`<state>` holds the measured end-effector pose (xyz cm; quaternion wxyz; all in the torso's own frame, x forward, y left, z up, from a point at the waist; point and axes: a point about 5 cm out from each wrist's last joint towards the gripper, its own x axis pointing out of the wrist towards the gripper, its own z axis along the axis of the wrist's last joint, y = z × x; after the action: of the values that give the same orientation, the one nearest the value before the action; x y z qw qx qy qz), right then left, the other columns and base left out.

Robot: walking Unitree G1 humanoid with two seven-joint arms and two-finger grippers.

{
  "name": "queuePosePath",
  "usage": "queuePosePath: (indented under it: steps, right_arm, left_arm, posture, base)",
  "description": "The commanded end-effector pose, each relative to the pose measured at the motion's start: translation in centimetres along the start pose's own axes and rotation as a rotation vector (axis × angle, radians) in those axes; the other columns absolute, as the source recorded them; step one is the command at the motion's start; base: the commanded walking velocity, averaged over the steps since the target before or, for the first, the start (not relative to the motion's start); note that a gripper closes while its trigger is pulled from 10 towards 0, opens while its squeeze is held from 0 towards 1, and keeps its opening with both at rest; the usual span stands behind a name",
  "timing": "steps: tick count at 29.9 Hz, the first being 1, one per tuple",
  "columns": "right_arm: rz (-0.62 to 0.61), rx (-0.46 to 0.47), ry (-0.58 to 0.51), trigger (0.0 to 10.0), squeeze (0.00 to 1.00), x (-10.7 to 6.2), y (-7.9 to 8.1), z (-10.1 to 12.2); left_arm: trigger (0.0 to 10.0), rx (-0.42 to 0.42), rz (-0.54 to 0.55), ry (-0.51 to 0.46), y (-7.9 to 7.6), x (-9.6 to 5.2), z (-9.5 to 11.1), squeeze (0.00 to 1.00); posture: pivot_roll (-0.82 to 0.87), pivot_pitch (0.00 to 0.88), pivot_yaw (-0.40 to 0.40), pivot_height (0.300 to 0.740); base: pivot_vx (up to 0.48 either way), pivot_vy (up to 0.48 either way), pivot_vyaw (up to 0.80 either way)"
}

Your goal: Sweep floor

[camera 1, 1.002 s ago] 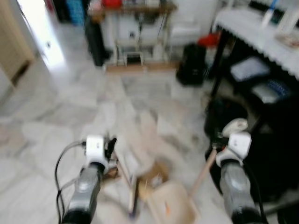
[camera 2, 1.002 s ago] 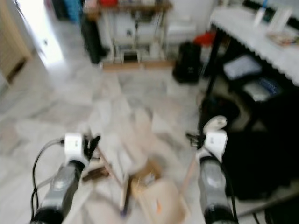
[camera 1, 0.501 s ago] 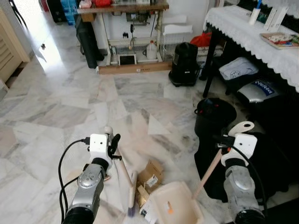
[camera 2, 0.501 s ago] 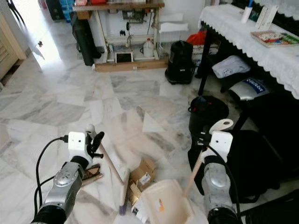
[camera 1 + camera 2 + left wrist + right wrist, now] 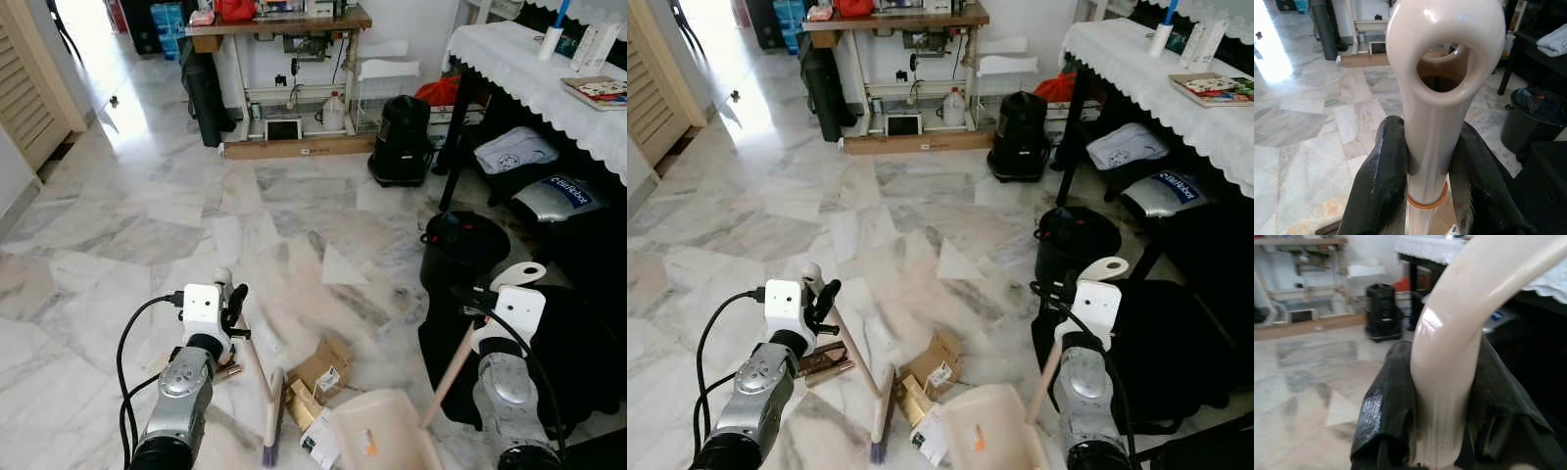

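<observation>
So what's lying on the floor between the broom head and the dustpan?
Flattened cardboard scraps and a printed wrapper lie between the broom head and the dustpan, as the left eye view shows.

open floor: marble floor (image 5: 147,225) ahead and to the left is bare, wide lane toward the lit doorway
centre, low: cardboard scraps (image 5: 318,372) just beside the broom head (image 5: 272,431) and dustpan (image 5: 382,441)
right: black bin (image 5: 460,250) and black bag (image 5: 578,343) crowd the desk (image 5: 549,78) legs, tight
far wall: workbench (image 5: 284,20), black vacuum (image 5: 402,142) block passage
</observation>
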<state>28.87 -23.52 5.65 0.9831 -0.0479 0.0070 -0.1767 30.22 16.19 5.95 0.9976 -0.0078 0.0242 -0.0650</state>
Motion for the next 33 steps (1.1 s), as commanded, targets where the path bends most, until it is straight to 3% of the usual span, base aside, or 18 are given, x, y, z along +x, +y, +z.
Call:
queuePosePath:
  steps: [1,6,16,27,33]
  right_arm:
    - [-0.033,-0.012,-0.053,10.0,0.0,0.4,-0.4,1.1]
    - [-0.088,-0.04,-0.026,10.0,0.0,0.4,-1.0,0.6]
    - [-0.111,-0.066,0.015,10.0,0.0,-0.4,-0.5,-0.6]
    - [-0.168,-0.102,0.063,10.0,0.0,-1.1,-0.2,-1.9]
    - [-0.243,-0.142,0.054,10.0,0.0,-1.2,-0.8,-2.0]
  left_arm:
    - [10.0,0.014,-0.013,-0.035,0.0,0.2,0.8,0.0]
    - [10.0,0.022,-0.021,-0.04,0.0,0.1,0.9,0.0]
    - [10.0,0.036,-0.096,-0.048,-0.5,-0.1,1.6,0.0]
    - [10.0,0.03,-0.162,-0.011,-0.1,-1.1,2.0,0.0]
    - [10.0,0.011,-0.192,0.012,-0.1,-1.5,2.2,0.0]
  posture:
    - [-0.06,0.0,0.028,0.74]
    - [-0.05,0.0,0.029,0.74]
    - [-0.03,0.0,0.044,0.74]
    - [0.01,0.0,0.076,0.74]
    - [0.03,0.0,0.094,0.74]
  base:
    - [0.0,0.0,0.0]
    - [0.0,0.0,0.0]
    - [0.0,0.0,0.0]
    - [0.0,0.0,0.0]
    - [0.0,0.0,0.0]
